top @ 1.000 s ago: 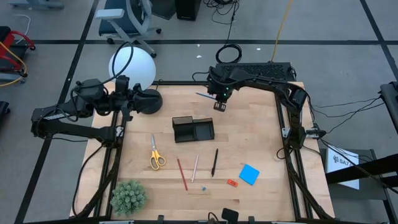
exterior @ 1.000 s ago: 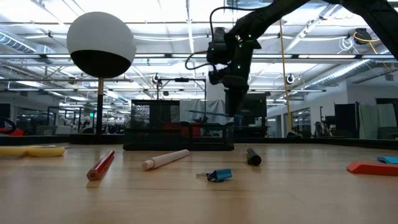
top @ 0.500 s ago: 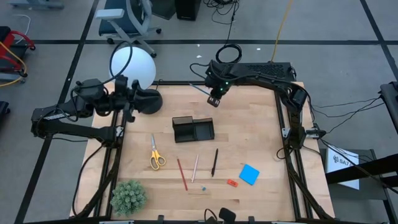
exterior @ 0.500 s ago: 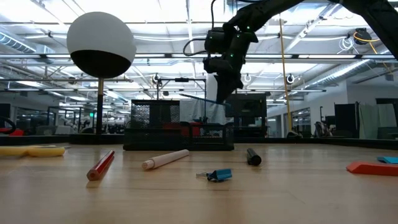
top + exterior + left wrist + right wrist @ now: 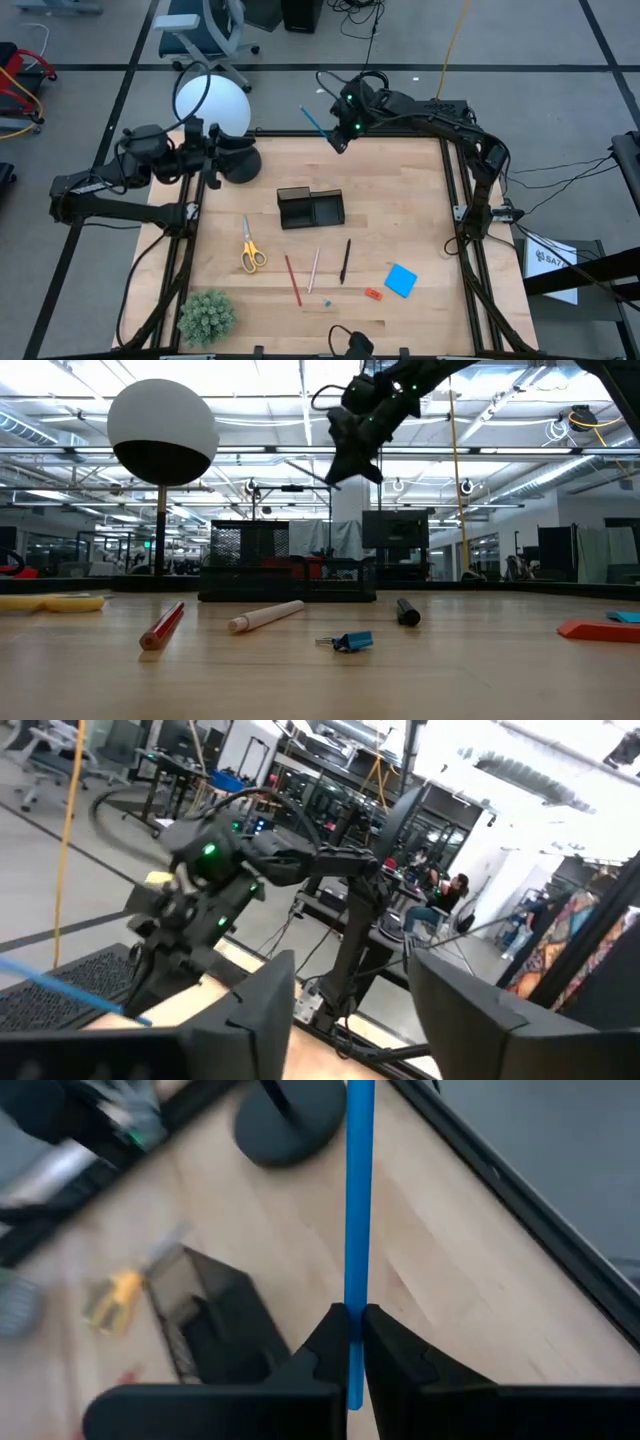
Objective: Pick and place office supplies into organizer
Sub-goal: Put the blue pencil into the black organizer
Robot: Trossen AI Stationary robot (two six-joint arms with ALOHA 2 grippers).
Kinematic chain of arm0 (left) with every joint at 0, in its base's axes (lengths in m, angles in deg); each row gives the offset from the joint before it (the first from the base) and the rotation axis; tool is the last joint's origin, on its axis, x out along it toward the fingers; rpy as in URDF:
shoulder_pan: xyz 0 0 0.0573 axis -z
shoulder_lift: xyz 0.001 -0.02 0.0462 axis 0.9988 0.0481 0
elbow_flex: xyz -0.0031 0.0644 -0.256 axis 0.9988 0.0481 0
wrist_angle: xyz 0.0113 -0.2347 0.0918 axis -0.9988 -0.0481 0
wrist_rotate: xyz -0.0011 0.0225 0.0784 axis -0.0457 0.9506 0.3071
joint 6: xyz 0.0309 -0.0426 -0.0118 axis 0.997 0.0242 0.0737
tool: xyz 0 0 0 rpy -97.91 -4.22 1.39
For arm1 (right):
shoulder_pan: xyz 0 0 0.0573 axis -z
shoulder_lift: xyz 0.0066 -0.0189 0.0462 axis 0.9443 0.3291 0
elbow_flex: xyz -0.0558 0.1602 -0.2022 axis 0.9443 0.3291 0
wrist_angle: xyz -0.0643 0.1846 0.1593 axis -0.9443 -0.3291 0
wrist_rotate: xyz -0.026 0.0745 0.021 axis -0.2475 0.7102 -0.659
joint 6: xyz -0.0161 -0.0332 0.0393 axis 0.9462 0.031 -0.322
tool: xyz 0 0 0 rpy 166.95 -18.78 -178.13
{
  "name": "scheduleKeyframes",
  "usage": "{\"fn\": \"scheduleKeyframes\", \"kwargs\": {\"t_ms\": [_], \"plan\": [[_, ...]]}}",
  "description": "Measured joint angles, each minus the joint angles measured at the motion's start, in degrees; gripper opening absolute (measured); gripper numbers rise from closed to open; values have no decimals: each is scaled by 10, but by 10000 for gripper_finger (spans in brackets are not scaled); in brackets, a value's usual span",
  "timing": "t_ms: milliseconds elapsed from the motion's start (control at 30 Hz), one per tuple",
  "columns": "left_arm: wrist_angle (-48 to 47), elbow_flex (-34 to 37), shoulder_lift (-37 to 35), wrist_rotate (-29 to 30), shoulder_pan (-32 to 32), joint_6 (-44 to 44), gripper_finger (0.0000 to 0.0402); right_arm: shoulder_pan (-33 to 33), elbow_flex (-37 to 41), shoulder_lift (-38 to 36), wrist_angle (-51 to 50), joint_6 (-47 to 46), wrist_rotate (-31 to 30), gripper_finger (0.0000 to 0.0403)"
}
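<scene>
Your right gripper (image 5: 350, 1342) has its fingers pinched tight on the blue pen (image 5: 359, 1200), gripping it near one end so most of the shaft sticks out ahead. It is held high above the far edge of the counter (image 5: 400, 210), beyond the organizer (image 5: 311, 208). Judge the pen as light, stiff and smooth: it can pivot or slide in so narrow a grip, and the long free end will swing with any wrist turn. Holding nearer the middle would steady it.

The right arm reaches in from the far right, forearm raised and wrist tilted, the pen pointing up and to the left. You need to bring it up and across to the left gripper.

Your left gripper (image 5: 350, 1010) waits at the far left by the lamp base (image 5: 238, 162), fingers apart and empty.
</scene>
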Motion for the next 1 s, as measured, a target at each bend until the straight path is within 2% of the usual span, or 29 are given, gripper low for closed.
{"fn": "scheduleKeyframes", "kwargs": {"t_ms": [233, 500, 733, 1000], "plan": [[-14, 0, 0, -9, -25, -30, 246, 1, 0, -18, 96, -82, 84, 13], [-22, 0, 0, -11, -40, -12, 270, -11, 0, -24, 240, -179, 163, 13], [-22, 0, 0, -11, -60, -6, 271, -32, 0, -24, 333, -228, 183, 13], [-15, 0, 12, -16, -77, -11, 271, -65, 0, -24, 403, -242, 211, 13]]}}
